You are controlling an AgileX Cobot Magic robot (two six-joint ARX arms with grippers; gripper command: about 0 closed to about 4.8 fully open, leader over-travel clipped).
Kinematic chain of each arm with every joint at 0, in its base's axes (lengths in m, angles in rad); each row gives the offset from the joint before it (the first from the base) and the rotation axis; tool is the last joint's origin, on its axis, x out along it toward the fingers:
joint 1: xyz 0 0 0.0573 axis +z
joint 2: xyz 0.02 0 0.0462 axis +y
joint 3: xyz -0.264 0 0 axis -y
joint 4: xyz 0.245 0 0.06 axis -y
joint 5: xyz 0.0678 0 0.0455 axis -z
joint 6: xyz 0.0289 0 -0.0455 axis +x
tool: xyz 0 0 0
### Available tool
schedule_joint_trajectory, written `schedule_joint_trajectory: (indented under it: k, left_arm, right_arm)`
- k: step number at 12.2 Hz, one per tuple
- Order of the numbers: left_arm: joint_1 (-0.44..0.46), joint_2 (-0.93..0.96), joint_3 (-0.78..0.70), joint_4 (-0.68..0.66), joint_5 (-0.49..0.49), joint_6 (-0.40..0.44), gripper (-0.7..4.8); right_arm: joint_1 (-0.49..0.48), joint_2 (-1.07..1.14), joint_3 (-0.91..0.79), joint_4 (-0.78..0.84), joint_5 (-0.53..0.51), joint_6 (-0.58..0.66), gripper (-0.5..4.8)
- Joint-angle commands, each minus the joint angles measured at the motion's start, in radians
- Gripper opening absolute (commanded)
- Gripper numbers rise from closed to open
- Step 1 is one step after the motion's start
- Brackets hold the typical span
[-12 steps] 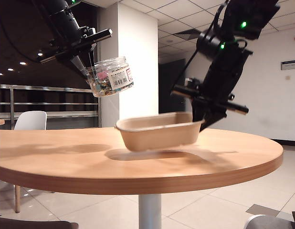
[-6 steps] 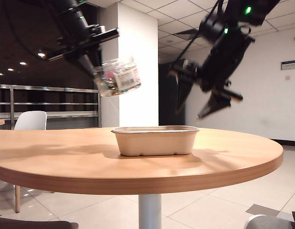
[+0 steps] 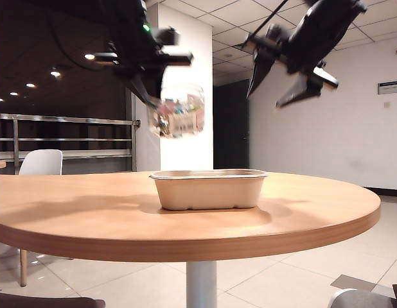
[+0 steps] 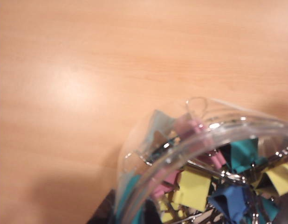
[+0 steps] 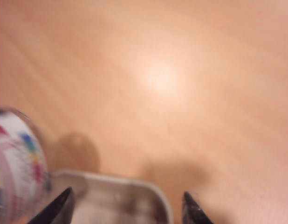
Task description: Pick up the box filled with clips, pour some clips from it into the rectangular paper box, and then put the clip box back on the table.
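The round light wood-grain tabletop [image 3: 185, 218] fills the foreground, and on it stands the beige paper-pulp oblong tray [image 3: 208, 189], upright and empty as far as can be seen. Above its left end, well clear of the rim, the left gripper [image 3: 157, 96] holds the short round clear plastic jar [image 3: 179, 115], its jaws closed on the jar; the jar is blurred. In the left wrist view the small multicoloured binder clips [image 4: 214, 182] crowd against the jar's wall. Higher up on the right hangs the right gripper [image 3: 285, 80], jaws spread and empty. The jar hangs high and off-centre over the tray; tipped from there, clips could scatter past the rim onto the tabletop.
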Motion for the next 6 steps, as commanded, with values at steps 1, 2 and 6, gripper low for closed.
schedule_joint_trajectory:
  k: [1,2,6]
  left_arm:
    - [-0.031,0.036,0.003,0.034,-0.086,0.048,-0.06]
    - [-0.045,0.049,0.003,0.044,-0.112,0.068,-0.06]
    - [-0.133,0.072,-0.004,0.193,-0.268,0.253,-0.06]
  right_arm:
    - [-0.010,-0.029,0.006,0.089,-0.006,-0.008,2.93]
    - [-0.014,-0.034,0.006,0.112,-0.006,-0.011,2.93]
    - [-0.022,-0.045,0.006,0.144,-0.030,-0.044,2.93]
